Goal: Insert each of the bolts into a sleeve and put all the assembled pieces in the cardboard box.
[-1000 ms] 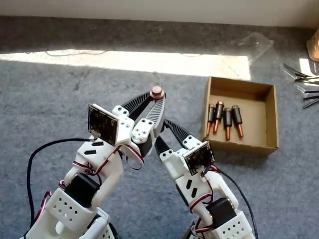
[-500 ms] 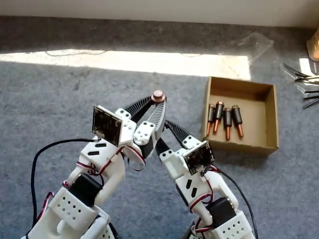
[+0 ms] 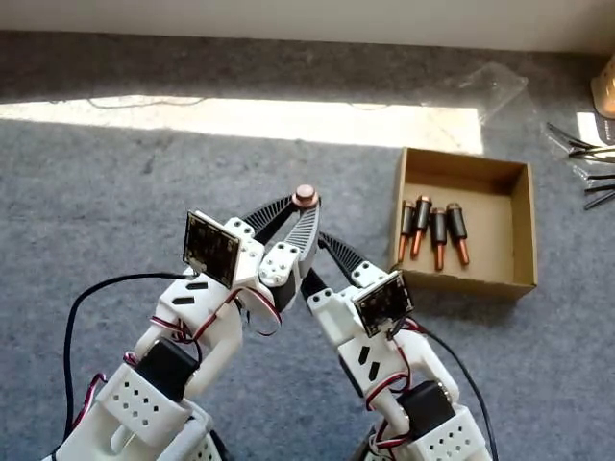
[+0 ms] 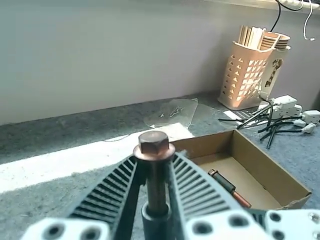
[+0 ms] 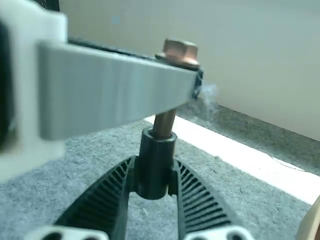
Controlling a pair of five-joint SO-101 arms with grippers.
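Note:
My left gripper [image 3: 302,207] is shut on a copper bolt [image 4: 155,172], head up [image 3: 306,195], held above the carpet in mid-table. The bolt's shank runs down into a black sleeve [image 5: 156,162], and my right gripper [image 5: 152,187] is shut on that sleeve just below. In the left wrist view the left gripper [image 4: 152,175] grips the shank under the hexagonal head, with the sleeve [image 4: 160,217] below. The cardboard box [image 3: 524,230] sits to the right with several assembled bolt-and-sleeve pieces [image 3: 434,230] lying in a row inside it.
A clear plastic bag [image 3: 490,86] lies behind the box. Black cables [image 3: 581,144] and a perforated beige holder [image 4: 247,75] are at the far right. Grey carpet [image 3: 96,202] stretches to the left, crossed by a sunlit strip.
The left arm has moved slightly down, carrying the bolt with it. The right arm has stayed put.

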